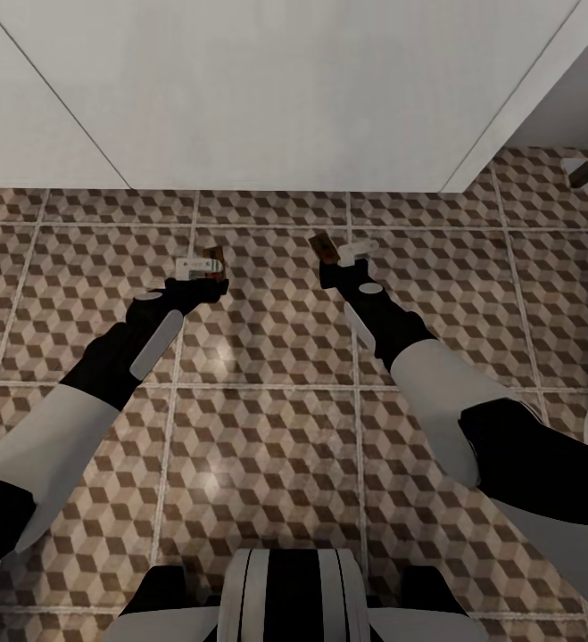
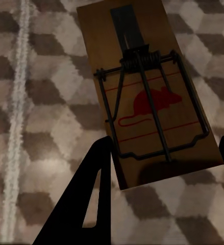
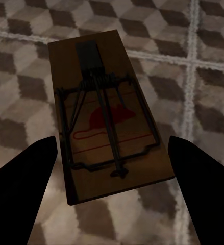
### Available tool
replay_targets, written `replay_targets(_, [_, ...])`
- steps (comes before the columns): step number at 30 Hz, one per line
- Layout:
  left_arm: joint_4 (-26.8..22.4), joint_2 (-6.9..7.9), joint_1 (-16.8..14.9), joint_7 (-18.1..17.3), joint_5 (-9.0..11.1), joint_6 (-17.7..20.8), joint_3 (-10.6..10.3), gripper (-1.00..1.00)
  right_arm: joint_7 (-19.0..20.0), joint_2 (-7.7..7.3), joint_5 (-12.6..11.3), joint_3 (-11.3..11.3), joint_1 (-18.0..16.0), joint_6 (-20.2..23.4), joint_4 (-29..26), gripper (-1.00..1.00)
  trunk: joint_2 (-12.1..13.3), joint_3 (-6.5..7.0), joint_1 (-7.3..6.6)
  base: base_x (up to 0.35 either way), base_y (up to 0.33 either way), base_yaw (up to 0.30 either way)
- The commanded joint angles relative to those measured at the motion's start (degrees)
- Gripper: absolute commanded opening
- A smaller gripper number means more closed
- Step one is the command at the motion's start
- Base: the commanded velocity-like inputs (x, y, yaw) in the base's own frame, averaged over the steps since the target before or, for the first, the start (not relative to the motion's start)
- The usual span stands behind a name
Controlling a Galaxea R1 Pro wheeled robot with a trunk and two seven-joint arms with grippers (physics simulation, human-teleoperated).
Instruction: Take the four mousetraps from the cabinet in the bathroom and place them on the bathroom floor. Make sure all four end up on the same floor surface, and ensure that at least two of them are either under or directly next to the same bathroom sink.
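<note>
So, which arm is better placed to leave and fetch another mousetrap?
Neither. The right gripper is closed on the sides of its mousetrap, so it must release first. The left gripper seems shut on the other mousetrap and must release first.

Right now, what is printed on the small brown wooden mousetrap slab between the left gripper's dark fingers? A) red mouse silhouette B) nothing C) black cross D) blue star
A: in the left wrist view, the brown wooden mousetrap carries a red mouse silhouette under its dark wire spring bar, beside the left gripper.
</note>
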Motion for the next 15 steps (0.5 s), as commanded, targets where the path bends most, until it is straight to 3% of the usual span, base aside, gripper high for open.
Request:
replay_targets(1, [0.0, 0.09, 0.0, 0.5, 0.5, 0.1, -0.2, -1.00, -0.4, 0.00, -0.1, 0.3, 0.0, 0.3, 0.0, -1.00, 0.0, -0.03, -0.01, 0.000, 0.000, 0.000])
replay_targets(15, [1.2, 0.09, 0.3, 0.5, 0.5, 0.1, -0.2, -1.00, -0.4, 0.00, 0.0, 0.3, 0.0, -0.5, 2.0, -1.00, 0.0, -0.03, -0.01, 0.028, 0.000, 0.000])
